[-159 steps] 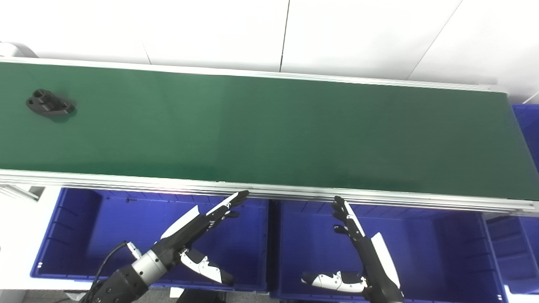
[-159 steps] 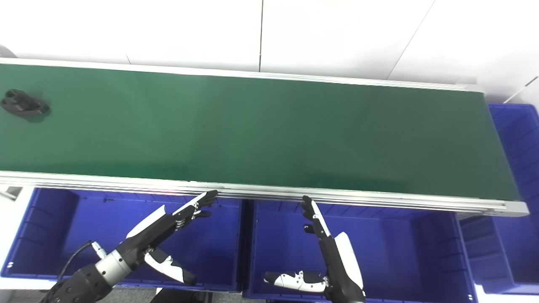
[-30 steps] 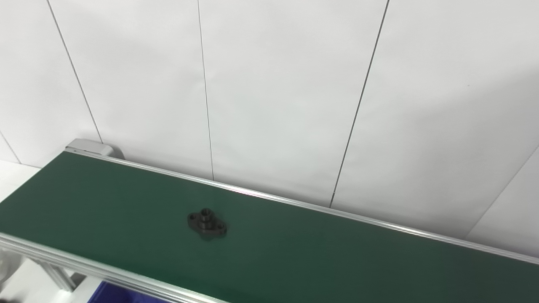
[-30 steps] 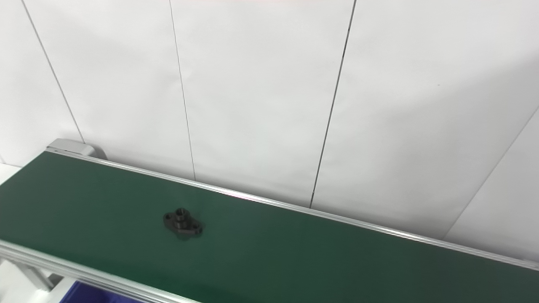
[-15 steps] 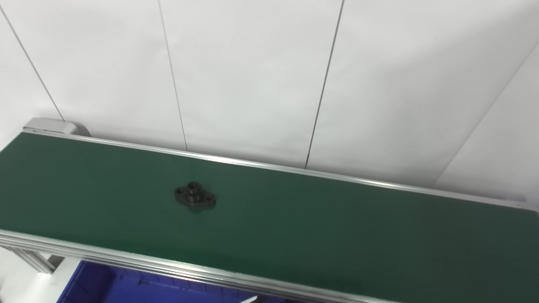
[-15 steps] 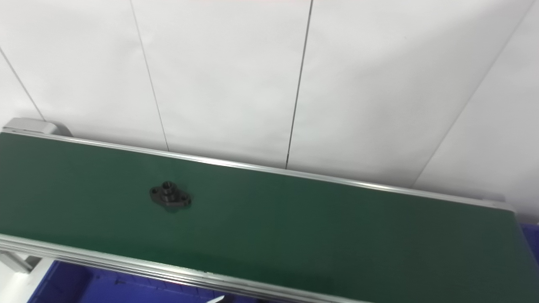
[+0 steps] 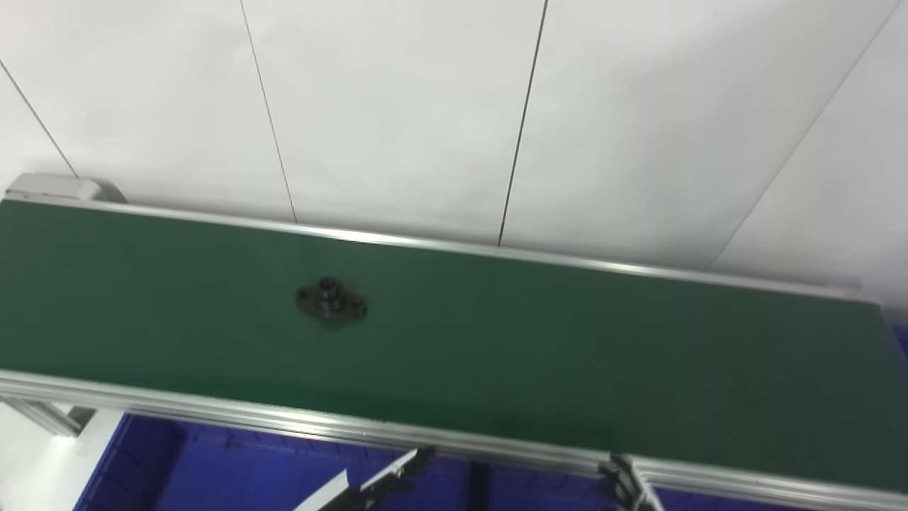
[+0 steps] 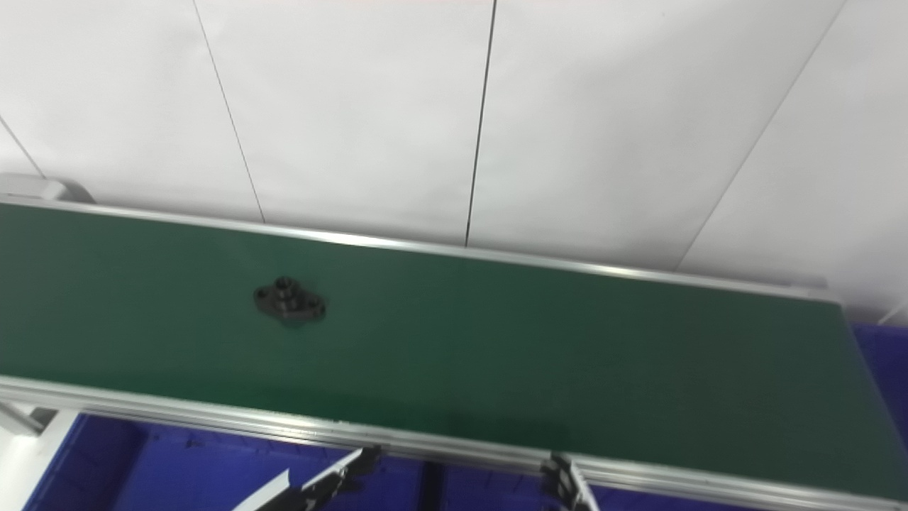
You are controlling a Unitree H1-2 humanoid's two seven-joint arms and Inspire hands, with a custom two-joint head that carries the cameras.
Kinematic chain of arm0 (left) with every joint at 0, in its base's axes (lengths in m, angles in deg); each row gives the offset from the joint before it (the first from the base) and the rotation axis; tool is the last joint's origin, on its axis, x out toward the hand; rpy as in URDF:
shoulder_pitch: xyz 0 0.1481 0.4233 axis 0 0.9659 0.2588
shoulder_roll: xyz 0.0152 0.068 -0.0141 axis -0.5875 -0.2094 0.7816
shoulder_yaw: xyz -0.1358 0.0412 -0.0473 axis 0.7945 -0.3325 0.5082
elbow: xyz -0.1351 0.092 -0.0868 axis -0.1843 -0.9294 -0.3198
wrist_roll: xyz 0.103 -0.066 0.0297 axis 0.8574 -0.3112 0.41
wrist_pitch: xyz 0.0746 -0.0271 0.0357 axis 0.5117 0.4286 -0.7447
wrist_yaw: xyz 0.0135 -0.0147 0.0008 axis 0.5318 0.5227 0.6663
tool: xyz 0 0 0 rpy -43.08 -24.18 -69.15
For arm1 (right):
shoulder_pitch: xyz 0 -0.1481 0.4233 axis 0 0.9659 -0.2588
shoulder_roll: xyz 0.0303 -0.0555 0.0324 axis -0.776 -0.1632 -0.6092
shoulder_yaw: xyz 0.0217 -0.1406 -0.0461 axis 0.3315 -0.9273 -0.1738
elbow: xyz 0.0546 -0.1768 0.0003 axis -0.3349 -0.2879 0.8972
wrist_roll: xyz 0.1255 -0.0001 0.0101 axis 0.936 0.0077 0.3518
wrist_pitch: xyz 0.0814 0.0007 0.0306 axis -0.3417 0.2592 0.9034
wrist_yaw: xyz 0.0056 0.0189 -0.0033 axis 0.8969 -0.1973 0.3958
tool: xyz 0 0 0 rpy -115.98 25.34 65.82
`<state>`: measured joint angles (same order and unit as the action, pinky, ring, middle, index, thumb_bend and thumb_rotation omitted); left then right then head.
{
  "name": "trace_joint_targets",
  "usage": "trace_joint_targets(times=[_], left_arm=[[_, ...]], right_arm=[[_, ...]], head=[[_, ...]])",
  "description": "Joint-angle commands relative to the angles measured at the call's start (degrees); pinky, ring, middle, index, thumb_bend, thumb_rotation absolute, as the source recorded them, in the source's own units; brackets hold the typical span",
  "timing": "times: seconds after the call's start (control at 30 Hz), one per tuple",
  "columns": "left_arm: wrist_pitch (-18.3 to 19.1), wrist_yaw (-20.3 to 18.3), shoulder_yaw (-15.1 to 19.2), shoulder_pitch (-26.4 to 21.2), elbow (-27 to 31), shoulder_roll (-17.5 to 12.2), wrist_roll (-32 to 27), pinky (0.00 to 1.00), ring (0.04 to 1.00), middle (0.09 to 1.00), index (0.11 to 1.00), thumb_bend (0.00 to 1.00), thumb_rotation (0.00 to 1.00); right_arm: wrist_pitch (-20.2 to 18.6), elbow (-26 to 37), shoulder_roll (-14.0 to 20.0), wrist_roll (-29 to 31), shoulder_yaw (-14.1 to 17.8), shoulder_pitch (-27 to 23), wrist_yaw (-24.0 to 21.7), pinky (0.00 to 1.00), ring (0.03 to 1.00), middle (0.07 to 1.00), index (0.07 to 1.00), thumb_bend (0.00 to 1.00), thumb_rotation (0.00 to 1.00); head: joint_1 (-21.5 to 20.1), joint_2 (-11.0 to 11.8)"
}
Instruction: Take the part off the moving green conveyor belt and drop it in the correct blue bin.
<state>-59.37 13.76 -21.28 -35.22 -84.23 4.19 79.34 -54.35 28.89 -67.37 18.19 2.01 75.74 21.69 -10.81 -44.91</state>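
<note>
A small black flanged part [image 7: 331, 301] with a raised hub lies flat on the green conveyor belt [image 7: 567, 355], left of the belt's middle and nearer its far rail. Only the outstretched tips of my hands show at the bottom edge, below the belt's near rail. My left hand [image 7: 376, 482] has straight fingers that hold nothing and is over the left blue bin [image 7: 213, 468]. The fingers of my right hand [image 7: 624, 486] also point up, empty. Both hands are well short of the part.
The aluminium near rail [image 7: 213, 415] runs between my hands and the belt. Another blue bin [image 8: 879, 355] sits past the belt's right end. A white panelled wall [image 7: 454, 106] stands behind the belt. A grey end cap [image 7: 53, 187] marks the belt's left end.
The camera has tilted down and turned, so the whole picture shifted. The part has ridden the belt farther right from the left end. The tips of both hands have come into view.
</note>
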Motion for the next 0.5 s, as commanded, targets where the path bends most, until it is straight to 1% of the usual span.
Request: trace_joint_targets(times=[0.0,0.1,0.2,0.33,0.4,0.47], left_arm=[[-2.05,-0.22,0.65,0.26,1.75,-0.13,-1.01,0.95,0.993,1.000,1.000,0.98,0.40],[-2.03,-0.66,1.00,0.30,1.95,-0.07,-1.25,0.95,0.999,1.000,1.000,0.98,0.41],[-2.00,-0.87,1.38,0.28,2.08,0.09,-1.25,0.95,0.998,1.000,1.000,0.98,0.42],[-2.00,-1.81,1.84,0.07,1.81,0.20,-2.26,0.96,1.000,1.000,1.000,0.97,0.42],[-2.02,-2.32,2.07,0.01,1.70,0.26,-2.79,0.96,1.000,1.000,1.000,0.97,0.41],[-2.04,-2.96,2.28,-0.12,1.53,0.38,-3.36,0.96,1.000,1.000,1.000,0.96,0.40]], right_arm=[[2.94,4.20,-0.29,1.68,0.12,0.20,-0.09,0.73,0.828,0.863,0.925,0.90,0.20],[0.46,7.84,-0.12,2.53,0.69,-1.02,-1.15,0.73,0.829,0.863,0.921,0.91,0.21],[-3.52,11.12,-0.93,1.27,1.94,-2.36,-1.55,0.70,0.814,0.860,0.906,0.94,0.27],[-10.80,15.48,-1.42,1.56,3.20,-7.77,-3.36,0.69,0.797,0.852,0.892,0.94,0.28],[-14.08,16.58,-1.48,1.47,3.38,-10.28,-4.42,0.68,0.793,0.849,0.888,0.93,0.26],[-16.86,17.17,-1.74,0.13,3.54,-12.46,-5.14,0.68,0.783,0.840,0.881,0.92,0.27]], head=[[0.08,-0.03],[-0.65,-0.59],[-1.14,-0.76],[-2.08,-0.91],[-2.30,-0.96],[-2.43,-0.96]])
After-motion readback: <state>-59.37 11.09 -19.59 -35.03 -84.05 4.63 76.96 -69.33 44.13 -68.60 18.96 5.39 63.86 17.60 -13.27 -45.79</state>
